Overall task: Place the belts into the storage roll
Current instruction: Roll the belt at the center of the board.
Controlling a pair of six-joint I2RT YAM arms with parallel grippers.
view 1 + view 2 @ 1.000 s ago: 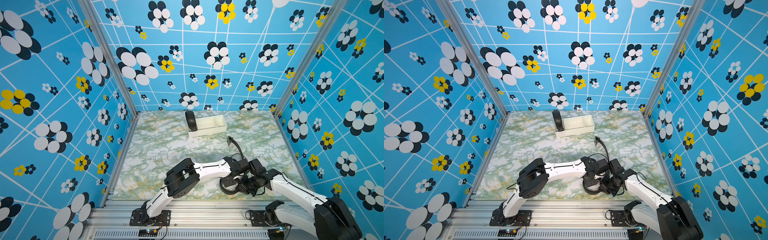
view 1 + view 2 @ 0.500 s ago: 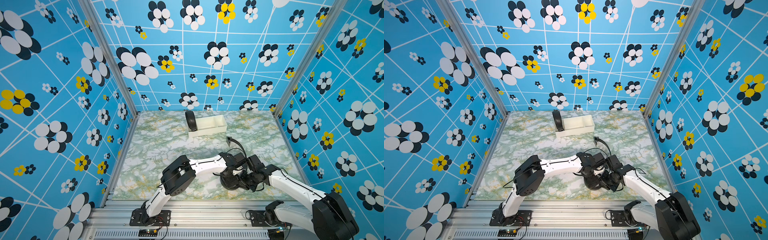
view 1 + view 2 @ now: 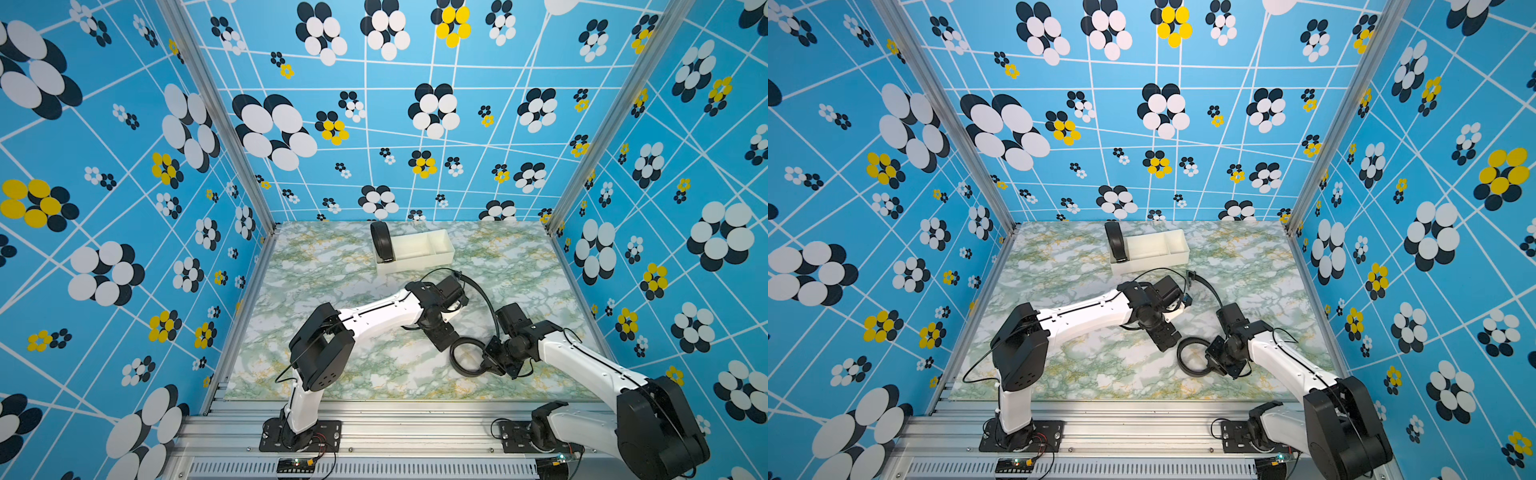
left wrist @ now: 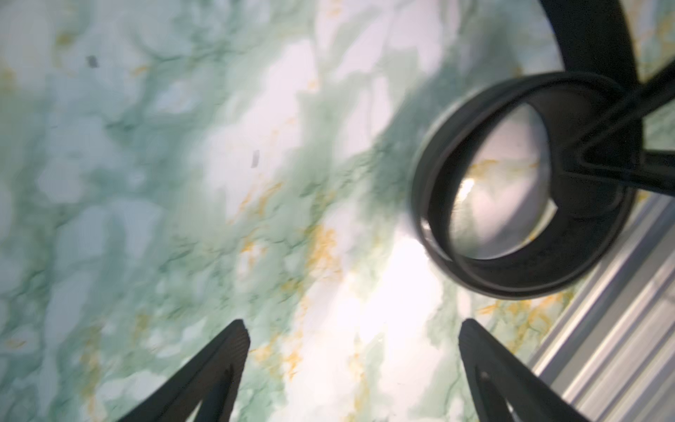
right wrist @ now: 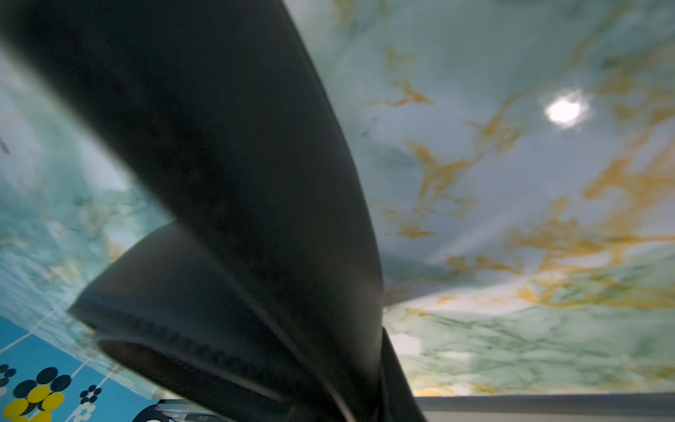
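Black belts (image 4: 529, 279), cream storage roll (image 3: 419, 261) — green-gold marbled table (image 3: 332, 266)

Both top views: bright, even, sharp across the frame. Light falls from overhead, and I see only soft, faint shadows on the worktop (image 3: 332, 270). Wide-angle stretch toward the corners; the wall posts (image 3: 217, 112) splay outward.

Left wrist view: slightly soft, marble veins still distinct. There is a washed-out glare patch on the worktop (image 4: 383, 292), and the coiled belt (image 4: 529, 281) is soft-edged.

Right wrist view: dimmer, cooler cast. The coiled belt (image 5: 237, 164) sits too close, an unfocused dark mass. One small bright reflection on the worktop is blown out white.
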